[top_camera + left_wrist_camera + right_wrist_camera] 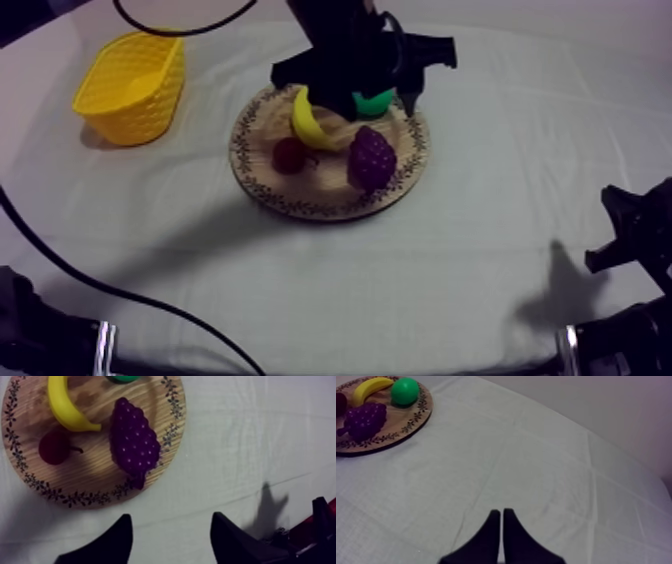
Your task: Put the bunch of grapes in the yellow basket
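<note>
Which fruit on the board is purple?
The bunch of grapes, knobbly; the banana is yellow, the small red fruit red, the round fruit green.

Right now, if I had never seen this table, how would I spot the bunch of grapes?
Find the round wooden board in the middle of the table. The bunch of grapes lies on it beside the yellow banana, near the small red fruit. It alone is dark purple and knobbly.
</note>
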